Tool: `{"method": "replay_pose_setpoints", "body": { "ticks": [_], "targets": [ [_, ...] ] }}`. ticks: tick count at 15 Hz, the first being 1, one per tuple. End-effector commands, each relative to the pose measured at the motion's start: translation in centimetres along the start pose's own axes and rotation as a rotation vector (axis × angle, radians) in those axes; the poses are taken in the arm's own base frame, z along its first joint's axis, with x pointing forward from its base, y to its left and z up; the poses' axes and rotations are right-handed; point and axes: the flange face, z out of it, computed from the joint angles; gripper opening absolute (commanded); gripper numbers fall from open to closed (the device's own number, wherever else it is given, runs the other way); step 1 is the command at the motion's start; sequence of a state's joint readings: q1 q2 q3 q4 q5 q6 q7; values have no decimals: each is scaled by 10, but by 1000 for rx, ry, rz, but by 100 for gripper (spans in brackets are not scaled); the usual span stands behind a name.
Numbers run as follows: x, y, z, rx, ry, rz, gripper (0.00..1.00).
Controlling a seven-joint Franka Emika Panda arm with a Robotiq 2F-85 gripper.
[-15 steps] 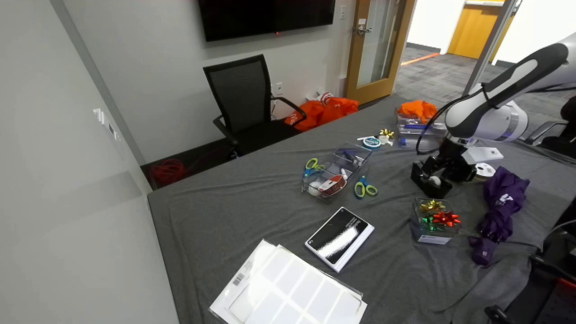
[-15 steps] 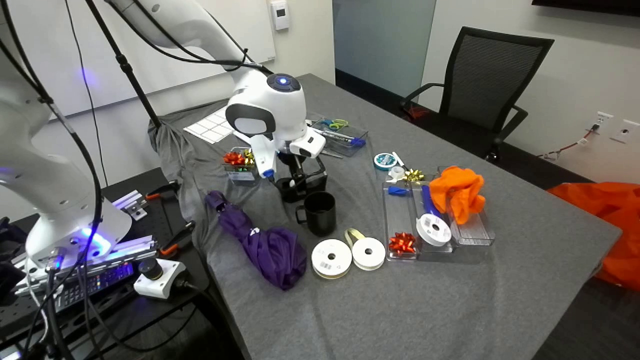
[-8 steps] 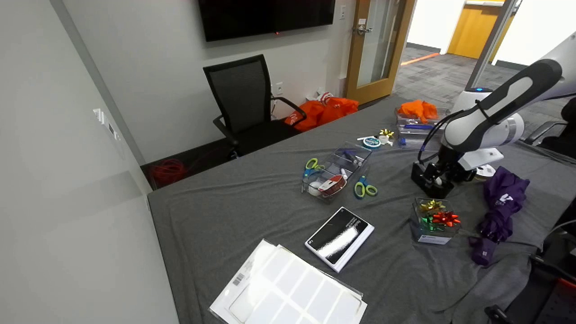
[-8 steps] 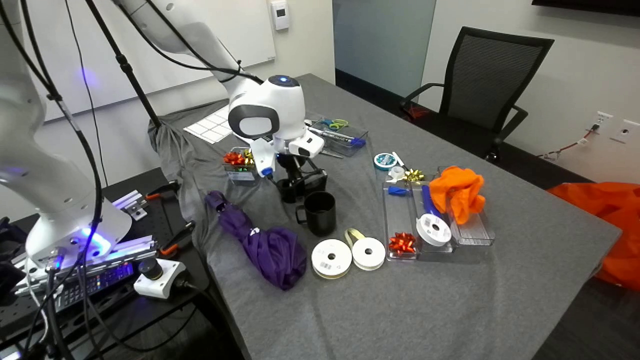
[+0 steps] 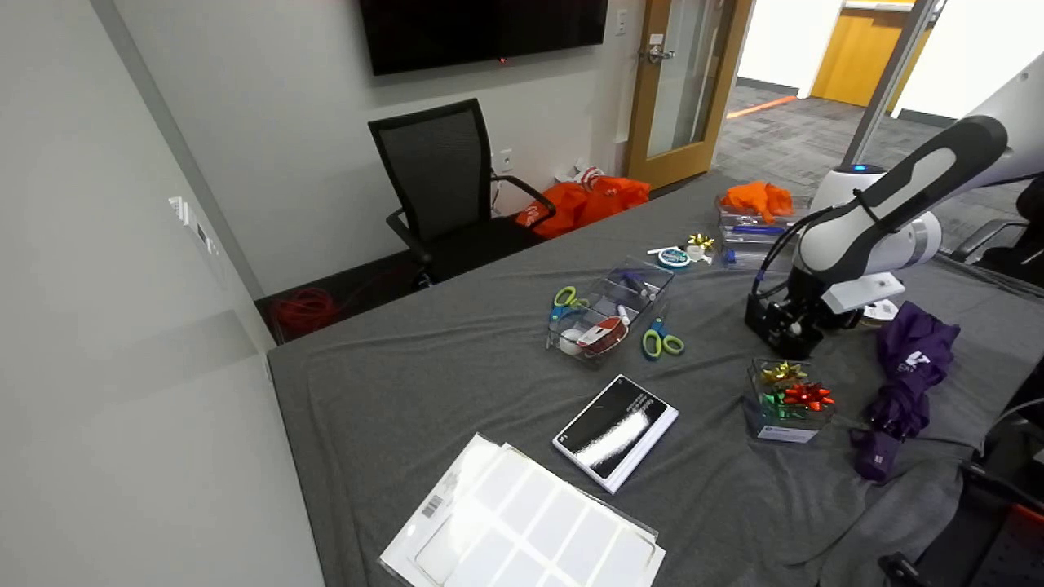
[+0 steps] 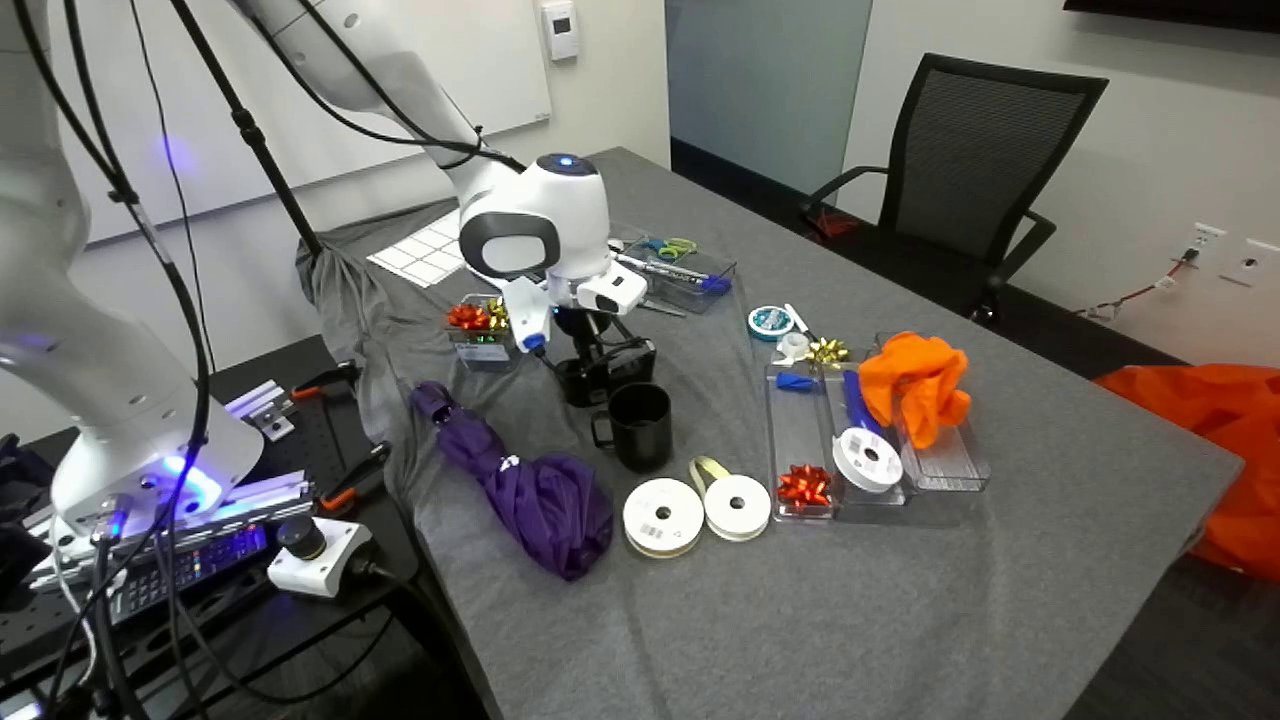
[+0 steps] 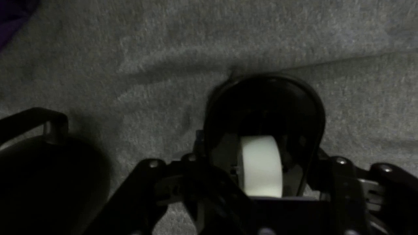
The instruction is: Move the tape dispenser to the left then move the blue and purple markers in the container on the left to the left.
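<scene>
On the tabletop [image 6: 900,600], just beside the black mug [image 6: 640,430], the tape dispenser [image 7: 264,120] was clasped across both sides by the partly spread hand [image 7: 260,158], presumably so that it could be shifted left without twisting.

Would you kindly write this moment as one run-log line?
phase: likely grasp of tape dispenser | jaws: either side of it, contact unclear | black mug: beside it, apart | markers: in clear tray
</scene>
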State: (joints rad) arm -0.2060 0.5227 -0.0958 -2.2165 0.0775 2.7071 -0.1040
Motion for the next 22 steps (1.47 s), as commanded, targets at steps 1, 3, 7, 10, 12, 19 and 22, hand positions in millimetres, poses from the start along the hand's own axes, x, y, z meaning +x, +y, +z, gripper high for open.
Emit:
{"method": "replay_pose_setpoints", "body": {
  "ticks": [1, 3, 7, 10, 12, 19, 22],
  "targets": [
    [3, 2, 5, 16, 28, 7, 41],
    [2, 1, 0, 17, 29, 5, 41],
    [0, -7, -15, 48, 45, 10, 41],
    [-1, -22, -29, 78, 58, 21, 41],
    [0, -34, -39, 77, 58, 36, 41],
    [-2, -93, -75, -1, 16, 230, 41],
    [-12, -134, -93, 24, -27, 349, 41]
  ]
}}
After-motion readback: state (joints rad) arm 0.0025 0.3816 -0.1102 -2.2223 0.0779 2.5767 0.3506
